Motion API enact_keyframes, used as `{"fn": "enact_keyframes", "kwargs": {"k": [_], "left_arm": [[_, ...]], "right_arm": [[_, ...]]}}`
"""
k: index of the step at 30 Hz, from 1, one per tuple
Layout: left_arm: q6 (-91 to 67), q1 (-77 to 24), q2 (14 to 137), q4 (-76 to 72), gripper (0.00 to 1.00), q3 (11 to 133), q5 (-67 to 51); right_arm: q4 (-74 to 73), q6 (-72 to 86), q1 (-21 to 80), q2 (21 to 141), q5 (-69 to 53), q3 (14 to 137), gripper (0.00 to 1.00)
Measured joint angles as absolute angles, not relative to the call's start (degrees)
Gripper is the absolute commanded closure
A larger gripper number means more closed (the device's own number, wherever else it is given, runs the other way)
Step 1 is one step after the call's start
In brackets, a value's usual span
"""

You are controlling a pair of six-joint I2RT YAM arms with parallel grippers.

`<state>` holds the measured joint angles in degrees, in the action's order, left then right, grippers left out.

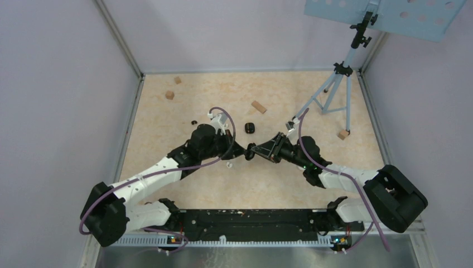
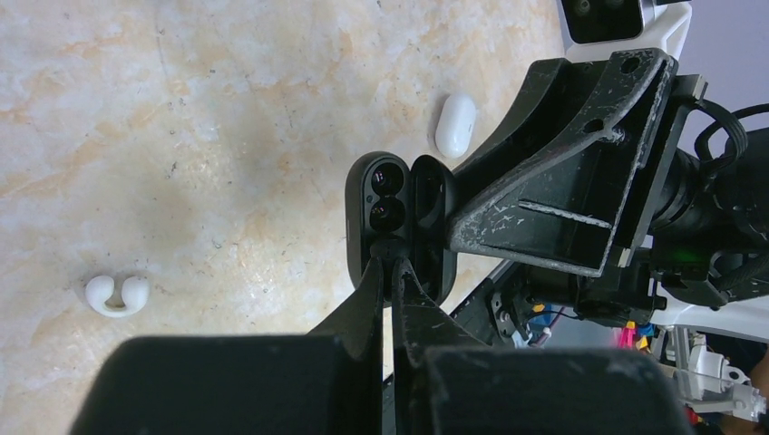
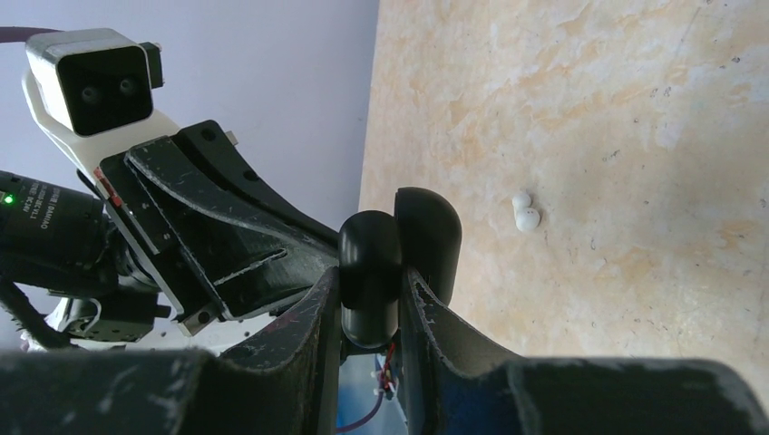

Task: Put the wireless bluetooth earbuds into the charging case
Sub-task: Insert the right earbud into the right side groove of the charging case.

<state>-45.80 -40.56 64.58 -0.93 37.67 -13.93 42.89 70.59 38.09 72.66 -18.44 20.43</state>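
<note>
table (image 1: 167,128): wooden blocks (image 1: 258,106) (four, scattered), white earbud (image 2: 116,294), tripod (image 1: 334,92).

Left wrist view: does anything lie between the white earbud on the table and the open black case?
Nothing visible does. Only bare table shows between the white earbud and the open black case. The left gripper sits at the case's near end; the right gripper clamps it.
</note>
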Motion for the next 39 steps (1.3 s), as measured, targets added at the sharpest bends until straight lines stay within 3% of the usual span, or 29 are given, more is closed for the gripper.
{"fn": "enact_keyframes", "kwargs": {"k": [24,35,39], "left_arm": [[-43.57,-42.22,66.28,3.51,1.0,40.32,-13.74],[-43.42,-43.11,68.29,3.92,0.64,41.65,-13.23],[-43.38,-43.22,68.05,4.86,0.6,42.02,-12.49]], "right_arm": [[42.87,70.63,38.13,72.64,-18.68,20.43,1.0],[42.39,70.57,38.11,72.64,-18.59,20.43,1.0],[42.52,70.65,38.11,72.64,-18.55,20.43,1.0]]}}
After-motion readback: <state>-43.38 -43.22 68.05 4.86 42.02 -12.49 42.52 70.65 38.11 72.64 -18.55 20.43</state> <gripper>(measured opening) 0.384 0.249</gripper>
